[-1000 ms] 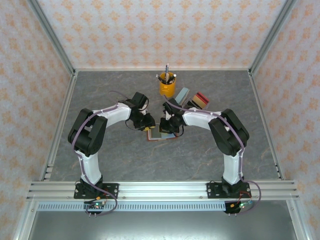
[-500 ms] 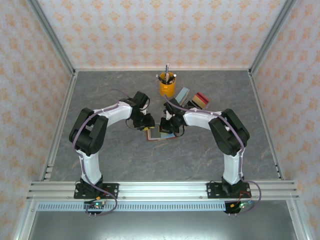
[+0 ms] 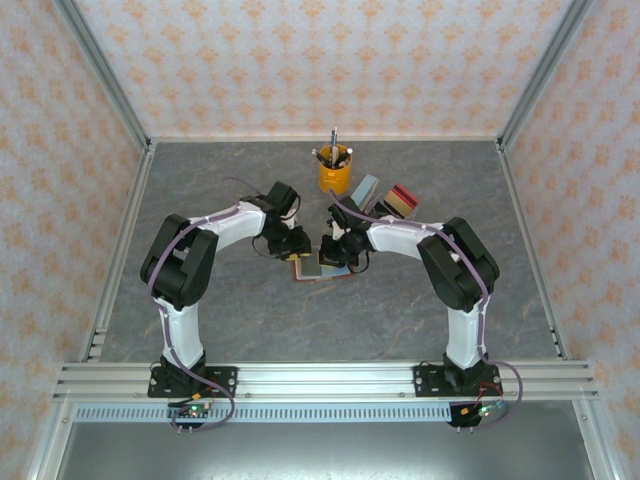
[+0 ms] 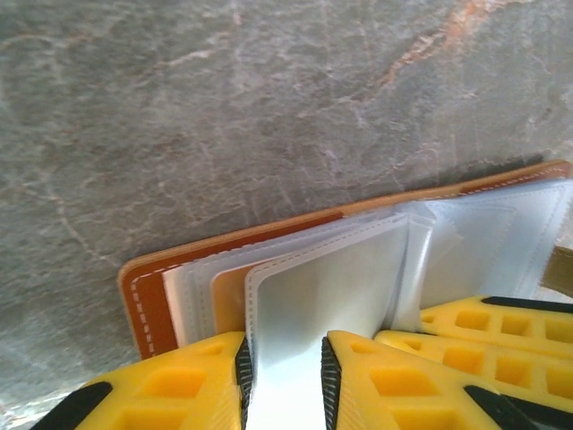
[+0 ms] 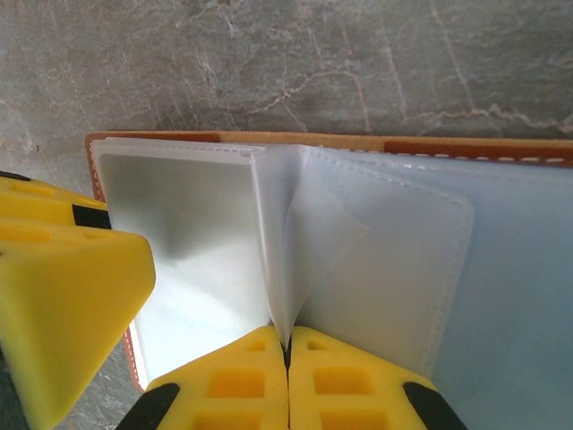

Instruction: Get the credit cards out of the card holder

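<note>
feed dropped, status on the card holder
Left end effector part open over a sleeve. Right end effector shut on middle sleeve. Holder open, flat. Pen cup apart.

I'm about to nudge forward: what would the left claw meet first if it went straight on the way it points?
Most likely the clear sleeve of the card holder, lying between the jaws of the left claw; beyond it the holder's leather edge, then bare table. Depth is hard to judge.

Lighting: bright, even, from overhead; I note only faint, soft shadows on the table [image 3: 250, 320]. Wrist views: milky sheen across the card holder [image 5: 376, 233] sleeves; yellow fingers [image 4: 179, 390] slightly soft at the bottom edge. Overhead view sharp.
</note>
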Available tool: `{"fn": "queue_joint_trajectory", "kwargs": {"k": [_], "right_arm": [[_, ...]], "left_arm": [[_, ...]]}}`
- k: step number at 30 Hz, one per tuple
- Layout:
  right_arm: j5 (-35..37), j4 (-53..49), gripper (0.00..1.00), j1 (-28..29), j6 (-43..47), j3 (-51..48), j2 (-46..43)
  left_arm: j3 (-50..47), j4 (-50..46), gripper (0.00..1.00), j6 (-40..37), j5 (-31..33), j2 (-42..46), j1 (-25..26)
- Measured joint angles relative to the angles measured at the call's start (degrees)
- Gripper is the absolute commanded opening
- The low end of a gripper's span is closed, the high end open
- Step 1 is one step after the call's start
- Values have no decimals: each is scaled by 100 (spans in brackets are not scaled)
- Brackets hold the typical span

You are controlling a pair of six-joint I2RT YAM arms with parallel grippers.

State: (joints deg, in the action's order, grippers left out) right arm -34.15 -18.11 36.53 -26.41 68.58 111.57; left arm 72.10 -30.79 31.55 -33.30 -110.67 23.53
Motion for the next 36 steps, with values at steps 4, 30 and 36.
{"fn": "queue_joint_trajectory", "kwargs": {"k": [4, 30, 36], "right_arm": [[0, 0, 8, -2, 0, 0, 0], [896, -85, 57, 4, -22, -380, -1532], [1311, -162, 57, 4, -66, -463, -1674]], "left_arm": [[-57, 105, 25, -212, -232, 0, -44], [-144, -284, 44, -852, -321, 439, -240], [-382, 219, 47, -393, -857, 439, -223]]}}
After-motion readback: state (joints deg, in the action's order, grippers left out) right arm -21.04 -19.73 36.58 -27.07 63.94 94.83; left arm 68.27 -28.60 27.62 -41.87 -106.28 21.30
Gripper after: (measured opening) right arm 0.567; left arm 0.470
